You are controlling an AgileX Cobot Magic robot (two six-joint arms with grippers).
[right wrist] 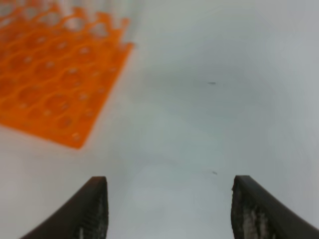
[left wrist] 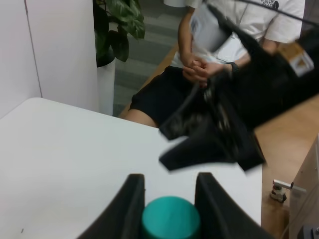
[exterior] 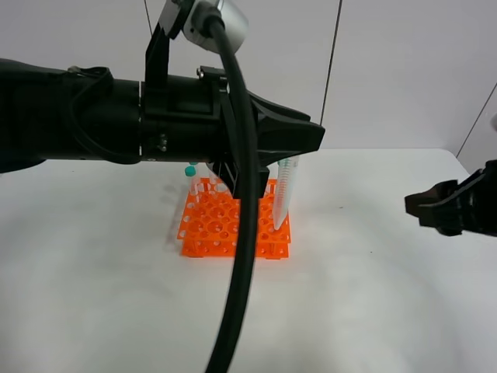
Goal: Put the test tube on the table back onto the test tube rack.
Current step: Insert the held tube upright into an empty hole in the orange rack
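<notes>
One test tube (left wrist: pixel 171 217) clamped in left tool (left wrist: pixel 169 180); right tool (right wrist: pixel 171 181) apart; North Face shirt (left wrist: pixel 286 9).

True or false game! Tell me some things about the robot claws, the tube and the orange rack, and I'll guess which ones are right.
1. The left claw grips a test tube at its green cap end. True.
2. That test tube is lying down flat. False: it is held upright, tip down, over the test tube rack.
3. The right claw holds a tube too. False: it is open and empty above the table.
4. The test tube rack is orange. True.
</notes>
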